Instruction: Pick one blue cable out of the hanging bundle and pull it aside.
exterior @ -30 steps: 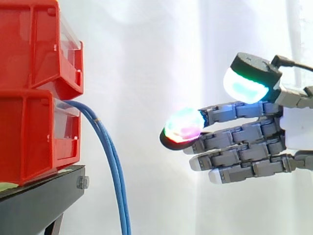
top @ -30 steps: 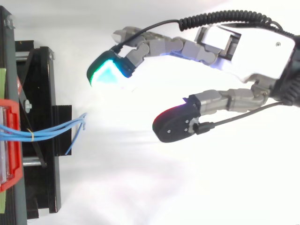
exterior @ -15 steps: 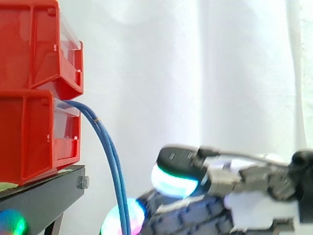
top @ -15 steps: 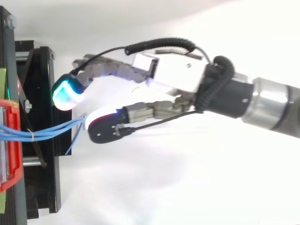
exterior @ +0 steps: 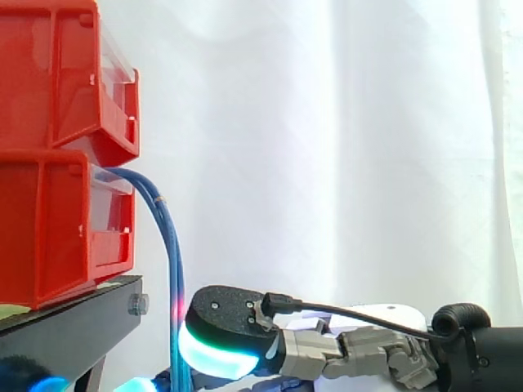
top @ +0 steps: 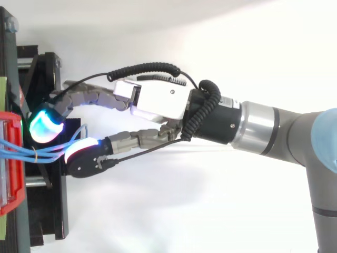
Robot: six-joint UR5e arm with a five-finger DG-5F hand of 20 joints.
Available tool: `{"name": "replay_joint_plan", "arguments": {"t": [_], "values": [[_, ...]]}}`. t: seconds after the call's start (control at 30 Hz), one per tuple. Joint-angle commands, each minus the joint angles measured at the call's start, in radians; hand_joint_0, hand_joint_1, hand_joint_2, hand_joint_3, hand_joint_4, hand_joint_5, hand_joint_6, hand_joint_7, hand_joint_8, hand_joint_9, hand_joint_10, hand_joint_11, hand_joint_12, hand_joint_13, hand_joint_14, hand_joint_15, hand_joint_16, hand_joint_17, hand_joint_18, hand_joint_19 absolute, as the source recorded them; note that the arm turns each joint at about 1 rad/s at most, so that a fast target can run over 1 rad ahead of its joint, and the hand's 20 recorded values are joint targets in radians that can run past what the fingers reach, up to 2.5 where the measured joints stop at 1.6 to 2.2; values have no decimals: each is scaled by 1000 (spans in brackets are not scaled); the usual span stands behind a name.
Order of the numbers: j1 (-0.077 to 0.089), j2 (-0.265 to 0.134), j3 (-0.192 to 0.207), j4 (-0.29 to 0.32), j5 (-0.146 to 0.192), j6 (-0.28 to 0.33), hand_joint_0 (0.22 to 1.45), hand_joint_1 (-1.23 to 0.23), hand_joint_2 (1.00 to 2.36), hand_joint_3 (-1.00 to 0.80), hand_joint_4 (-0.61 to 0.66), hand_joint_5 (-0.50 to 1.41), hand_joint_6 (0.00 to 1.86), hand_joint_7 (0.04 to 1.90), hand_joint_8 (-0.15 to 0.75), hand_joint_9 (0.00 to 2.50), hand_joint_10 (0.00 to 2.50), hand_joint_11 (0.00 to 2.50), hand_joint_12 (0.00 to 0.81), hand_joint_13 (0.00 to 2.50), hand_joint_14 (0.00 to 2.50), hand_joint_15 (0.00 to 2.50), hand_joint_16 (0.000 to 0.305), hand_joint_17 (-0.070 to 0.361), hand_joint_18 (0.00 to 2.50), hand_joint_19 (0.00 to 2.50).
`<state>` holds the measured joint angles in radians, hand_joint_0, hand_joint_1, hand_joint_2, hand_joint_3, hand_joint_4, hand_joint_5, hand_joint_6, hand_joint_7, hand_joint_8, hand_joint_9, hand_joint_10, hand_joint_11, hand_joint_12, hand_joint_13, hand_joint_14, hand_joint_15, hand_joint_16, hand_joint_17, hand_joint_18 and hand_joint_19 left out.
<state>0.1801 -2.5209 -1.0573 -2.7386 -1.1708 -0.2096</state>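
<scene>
The hand [top: 158, 100] is unclenched, its glowing pads [top: 45, 124] set on either side of the blue cable bundle [exterior: 166, 237]. The bundle hangs from the lower red bin [exterior: 57, 229], just beside the black stand [exterior: 73, 327], before a white curtain [exterior: 343, 122].

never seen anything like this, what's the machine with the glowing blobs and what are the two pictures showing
It is a robot arm ending in a mechanical hand; the glowing blobs are its padded fingertips. One picture looks level from the side, the other straight down from above, at the same scene. Stacked red plastic bins sit on a black metal stand before a white curtain. A bundle of thin blue cables hangs out of the lower bin. The hand is open, its fingertips either side of the cables, gripping nothing yet.
</scene>
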Motion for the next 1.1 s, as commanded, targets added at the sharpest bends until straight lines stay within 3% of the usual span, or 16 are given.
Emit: {"name": "replay_joint_plan", "arguments": {"t": [0.0, 0.13, 0.37, 0.53, 0.6, 1.07], "values": [[2, -4, 0, 27, -20, 7, 509, -540, 1000, -500, 137, -265, 501, 635, 203, 214, 0, 0, 305, 91, 0, 26, 43, 96, 0, 105], [-8, -4, 0, 25, -36, 39, 508, -540, 1000, -500, 148, -262, 501, 638, 205, 226, 0, 0, 304, 96, 0, 30, 42, 93, 12, 120], [-10, 10, 0, 19, -76, 107, 509, -538, 1000, -500, 166, -254, 501, 647, 214, 254, 0, 0, 305, 109, 0, 34, 42, 94, 25, 126], [-19, 30, -1, -21, -98, 113, 509, -540, 1000, -500, 181, -248, 501, 651, 217, 267, 0, 0, 305, 126, 0, 34, 42, 94, 40, 131], [-30, 37, -1, -64, -101, 113, 510, -540, 1000, -500, 184, -244, 501, 656, 218, 273, 0, 0, 305, 129, 0, 34, 41, 93, 48, 131], [-36, 73, -1, -119, -109, 113, 516, -546, 1000, -500, 262, -170, 502, 803, 242, 421, 0, 0, 301, 259, 1, 69, 40, 90, 176, 165]]}}
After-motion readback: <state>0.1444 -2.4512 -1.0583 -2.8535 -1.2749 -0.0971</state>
